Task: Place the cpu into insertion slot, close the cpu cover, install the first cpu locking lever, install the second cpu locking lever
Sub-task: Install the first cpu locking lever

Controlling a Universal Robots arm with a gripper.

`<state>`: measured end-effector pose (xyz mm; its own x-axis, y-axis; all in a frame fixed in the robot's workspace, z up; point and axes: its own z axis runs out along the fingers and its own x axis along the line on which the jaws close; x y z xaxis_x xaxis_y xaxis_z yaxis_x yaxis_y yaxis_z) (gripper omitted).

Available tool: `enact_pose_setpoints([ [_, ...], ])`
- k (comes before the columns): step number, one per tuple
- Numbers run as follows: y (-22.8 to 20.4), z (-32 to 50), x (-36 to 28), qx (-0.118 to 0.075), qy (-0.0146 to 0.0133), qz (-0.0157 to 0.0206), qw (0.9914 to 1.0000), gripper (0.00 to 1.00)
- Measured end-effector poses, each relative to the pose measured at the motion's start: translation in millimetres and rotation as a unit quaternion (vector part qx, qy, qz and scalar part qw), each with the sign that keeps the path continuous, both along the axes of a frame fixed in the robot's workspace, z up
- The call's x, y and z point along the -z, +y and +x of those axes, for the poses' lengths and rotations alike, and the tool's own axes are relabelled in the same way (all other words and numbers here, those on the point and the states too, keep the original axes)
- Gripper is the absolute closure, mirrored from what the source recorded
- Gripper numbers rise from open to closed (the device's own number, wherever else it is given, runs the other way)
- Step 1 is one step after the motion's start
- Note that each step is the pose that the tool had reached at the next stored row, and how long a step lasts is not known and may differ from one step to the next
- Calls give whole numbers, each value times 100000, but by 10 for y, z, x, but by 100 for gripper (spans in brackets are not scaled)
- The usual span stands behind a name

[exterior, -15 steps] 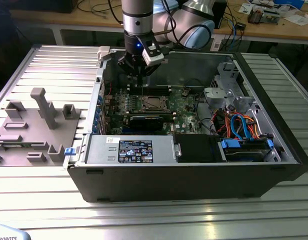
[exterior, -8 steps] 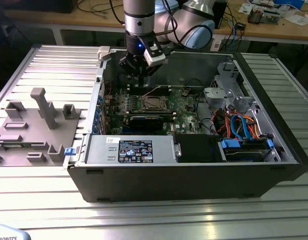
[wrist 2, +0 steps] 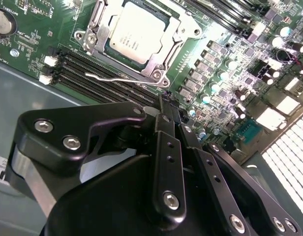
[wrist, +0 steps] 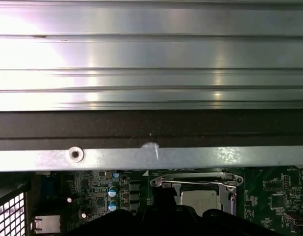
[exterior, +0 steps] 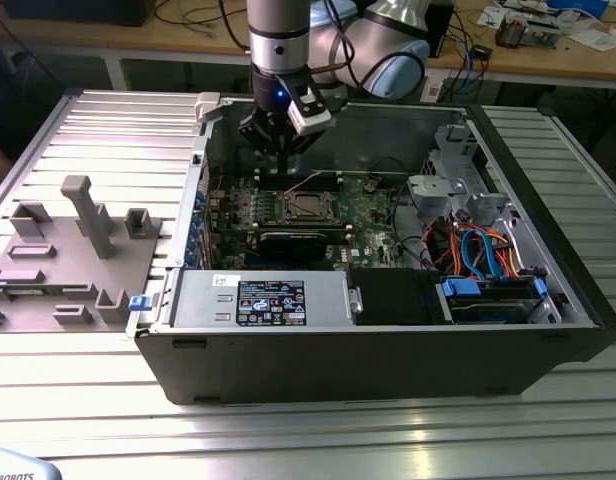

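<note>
Open case (exterior: 548, 330) on a slatted table (exterior: 108, 120); the arm reaches down into it from above.

Board (wrist 2: 230, 73): green, lying flat on the case floor below the gripper (exterior: 278, 150). In the second wrist view the gripper (wrist 2: 166, 105) is over the memory slots (wrist 2: 77, 69), with the socket just beyond the fingertips.

Jaws: the black fingers (wrist 2: 166, 147) lie close together with nothing between them, so narrow or shut and empty. A thin gap cannot be ruled out.

Cover (wrist 2: 164, 56): silvery frame, lying down flat around the chip, window over its top. Looks closed.

Cpu (wrist 2: 134, 32): seated in the socket, grey lid showing through the window; also in the first wrist view (wrist: 203, 199).

Lever (wrist 2: 114, 77): thin bent wire along the socket edge nearest the jaws, its free end pointing away from the corner screw. Whether it is hooked I cannot tell. A second wire (wrist: 196, 183) runs along another socket edge.

Handling, as a judgement: the wire is springy steel, slick and thin, best pushed or pinched at its bent tip; chip and socket pins are fragile, so press on metal only.
</note>
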<state>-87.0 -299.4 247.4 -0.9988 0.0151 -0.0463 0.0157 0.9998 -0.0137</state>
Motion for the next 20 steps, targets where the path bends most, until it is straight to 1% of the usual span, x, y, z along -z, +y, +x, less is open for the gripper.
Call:
enact_pose_setpoints([
  [4,0,4,57,42,4,235,100000,89],
  [9,10,26,111,47,14,237,100000,89],
  [10,16,46,151,44,30,241,100000,89],
  [12,19,72,203,43,48,241,100000,89],
  [15,20,94,234,45,61,237,100000,89],
  [17,30,105,259,50,68,235,100000,89],
  [18,35,106,266,46,64,292,100000,89],
  [20,39,107,285,48,60,516,99999,89],
])
